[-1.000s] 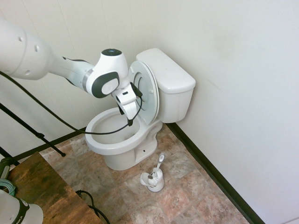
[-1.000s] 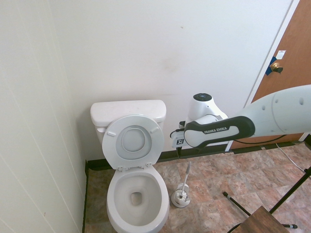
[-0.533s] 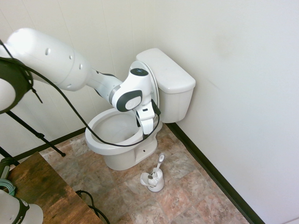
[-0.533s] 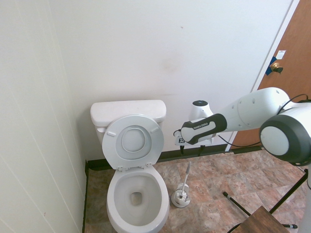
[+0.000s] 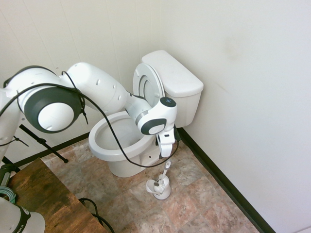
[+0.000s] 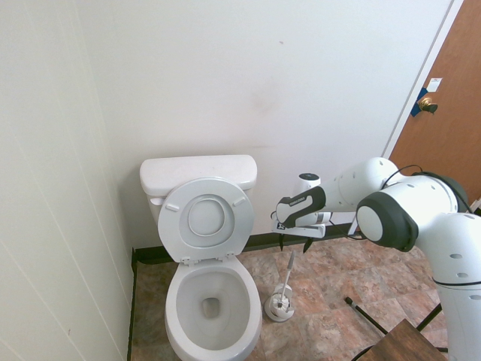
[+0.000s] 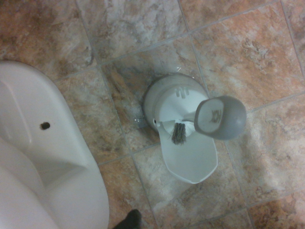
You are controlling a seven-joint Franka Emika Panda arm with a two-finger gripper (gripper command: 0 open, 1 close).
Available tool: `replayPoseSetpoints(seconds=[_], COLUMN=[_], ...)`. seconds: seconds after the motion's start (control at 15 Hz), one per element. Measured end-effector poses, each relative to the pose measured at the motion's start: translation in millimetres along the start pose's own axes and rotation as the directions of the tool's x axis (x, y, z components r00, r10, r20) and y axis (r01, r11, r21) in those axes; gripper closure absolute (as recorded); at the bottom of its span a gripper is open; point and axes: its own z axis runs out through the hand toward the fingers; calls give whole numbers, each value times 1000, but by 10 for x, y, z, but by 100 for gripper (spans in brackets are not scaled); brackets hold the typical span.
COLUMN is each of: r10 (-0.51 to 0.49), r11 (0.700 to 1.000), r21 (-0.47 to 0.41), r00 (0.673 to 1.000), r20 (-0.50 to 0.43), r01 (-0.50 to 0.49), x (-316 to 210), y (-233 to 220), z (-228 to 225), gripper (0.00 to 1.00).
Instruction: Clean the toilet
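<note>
From the second exterior view: at left stands the toilet (image 6: 179,304), lid (image 6: 174,229) already up, its long axis running far to near — tank (image 6: 197,171) far, bowl front pointing near. Right of it, the brush (image 6: 289,269) sits in its holder (image 6: 279,308), so scrubbing looks not yet begun; gripping the brush, cleaning the bowl and returning the brush seem left. Above the brush hangs the claw (image 6: 294,242) — fingers apart, holding nothing.
</note>
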Motion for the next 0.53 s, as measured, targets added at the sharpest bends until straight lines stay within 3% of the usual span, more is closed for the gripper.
replayPoseSetpoints(seconds=[0.53], r10=[56], r11=[997], r21=[-45], r00=[998], r20=[43], r01=[-54], x=[304], y=[-184], z=[797], gripper=[0])
